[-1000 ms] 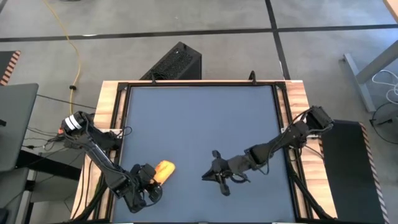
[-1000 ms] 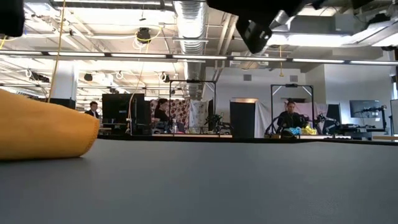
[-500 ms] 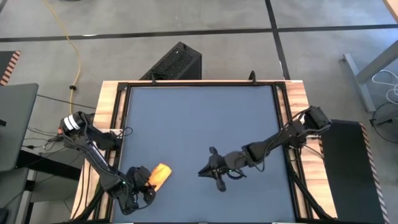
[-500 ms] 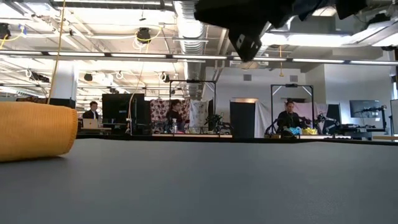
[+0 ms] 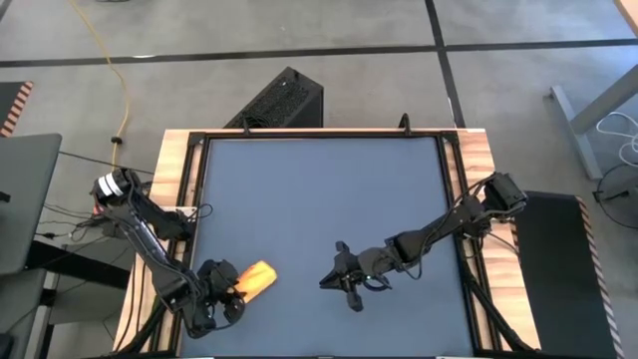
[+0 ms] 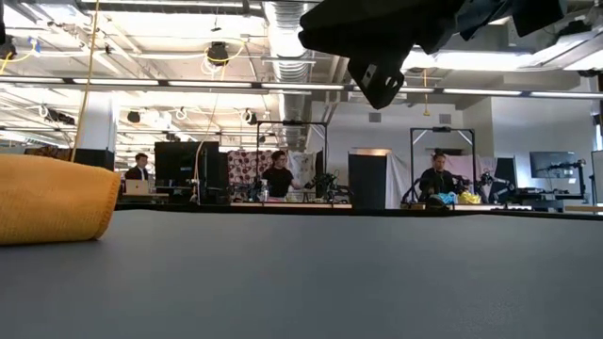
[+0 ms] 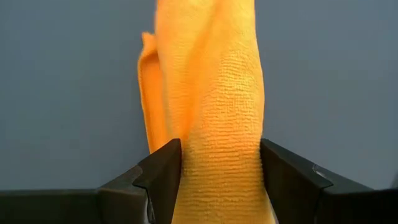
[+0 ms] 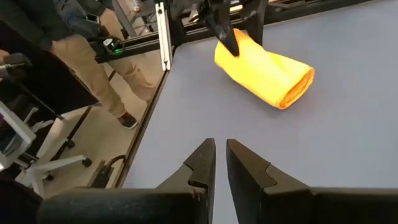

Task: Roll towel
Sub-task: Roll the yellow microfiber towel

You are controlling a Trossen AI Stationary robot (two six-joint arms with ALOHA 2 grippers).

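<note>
The towel (image 5: 257,279) is a yellow-orange roll lying on its side on the dark tabletop, near the near-left corner. It also shows in the low view (image 6: 57,200) and in the right wrist view (image 8: 264,68). My left gripper (image 5: 225,292) stands at the roll's near-left end, fingers open on either side of the cloth (image 7: 217,93). My right gripper (image 5: 325,280) hovers above the table's near middle, to the right of the towel. Its fingers (image 8: 221,149) are closed to a narrow slit with nothing between them. My left gripper has the roll's near-left end (image 7: 217,180) between its two fingers, which slant down at it from the near-left corner and lie along the roll. The cloth fills the gap without a dent. Whether the fingers touch it, I cannot tell. The roll lies on the table.
Bare tabletop (image 5: 329,189) spreads from the towel toward the far and right edges. A black box (image 5: 284,100) stands on the floor beyond the far edge. A person's legs (image 8: 106,74) show beside the table's near edge. People sit far off in the room (image 6: 278,179).
My left gripper has drawn back toward the near-left corner. The towel roll slid a little that way with it at first, then stayed put on the table.
</note>
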